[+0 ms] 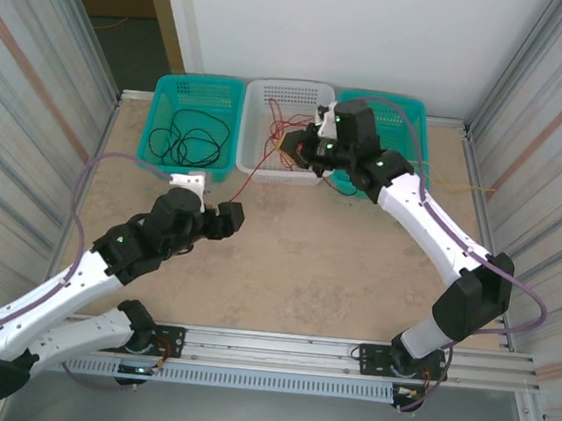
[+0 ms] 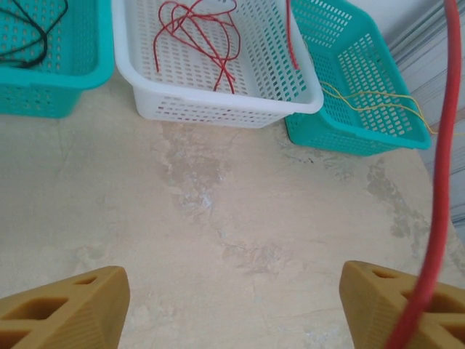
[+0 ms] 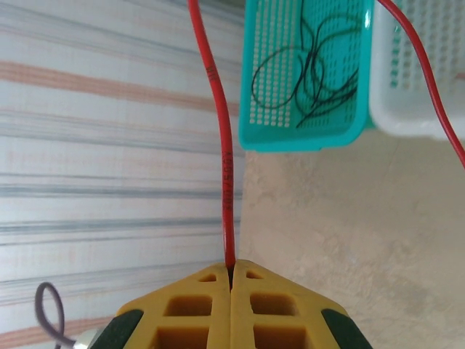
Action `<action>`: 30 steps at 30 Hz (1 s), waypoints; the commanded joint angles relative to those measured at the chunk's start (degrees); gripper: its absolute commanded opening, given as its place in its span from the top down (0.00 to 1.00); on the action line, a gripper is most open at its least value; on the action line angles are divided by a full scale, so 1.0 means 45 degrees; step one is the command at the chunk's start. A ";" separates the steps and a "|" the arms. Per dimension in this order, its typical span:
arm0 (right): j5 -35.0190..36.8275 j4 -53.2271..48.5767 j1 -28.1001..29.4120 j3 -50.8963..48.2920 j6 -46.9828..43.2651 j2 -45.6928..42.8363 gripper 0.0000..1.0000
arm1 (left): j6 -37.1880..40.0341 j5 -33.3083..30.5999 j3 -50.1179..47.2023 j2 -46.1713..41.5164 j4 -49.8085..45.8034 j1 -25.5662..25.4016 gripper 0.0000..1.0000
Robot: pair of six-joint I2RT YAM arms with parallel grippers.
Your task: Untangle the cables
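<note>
A red cable [image 3: 224,145] is pinched between the closed tips of the right gripper [image 3: 231,267] and runs straight up the frame. The left gripper [image 2: 232,283] is spread wide. The red cable crosses its lower-right finger, outside the gap, and further loops lie in the white basket [image 2: 218,98].

Top view. Beige, marble-patterned tabletop [image 1: 295,272] enclosed on three sides. At 9 o'clock and 3 o'clock, ribbed metal side walls [image 1: 17,143] [image 1: 559,149] with pale horizontal stripes; at 12 o'clock, a plain white back wall [image 1: 360,28]. At 11 o'clock, a wooden door frame [image 1: 167,7] opening onto dark floor [image 1: 127,49]. At 6 o'clock, an aluminium rail [image 1: 277,346] along the table's near edge, with grey floor [image 1: 269,420] below it. Lighting even and soft.
</note>
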 commanded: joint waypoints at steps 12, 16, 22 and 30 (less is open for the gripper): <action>0.1197 -0.4453 -0.2048 0.5399 -0.4380 0.1843 1.00 | 0.1677 -0.1838 0.0896 -0.2115 -0.0965 -0.0086 0.05; 0.1717 -0.5611 -0.2245 0.7277 -0.5318 0.2915 1.00 | 0.1628 -0.1962 0.0790 -0.2144 -0.1287 -0.0080 0.05; 0.2073 -0.6682 -0.2589 0.9434 -0.6014 0.4687 1.00 | 0.1499 -0.2269 0.0757 -0.1916 -0.1302 -0.0076 0.05; 0.2014 -0.7764 -0.2647 1.1678 -0.6536 0.6827 1.00 | 0.1341 -0.2147 0.0874 -0.1498 -0.1423 -0.0070 0.05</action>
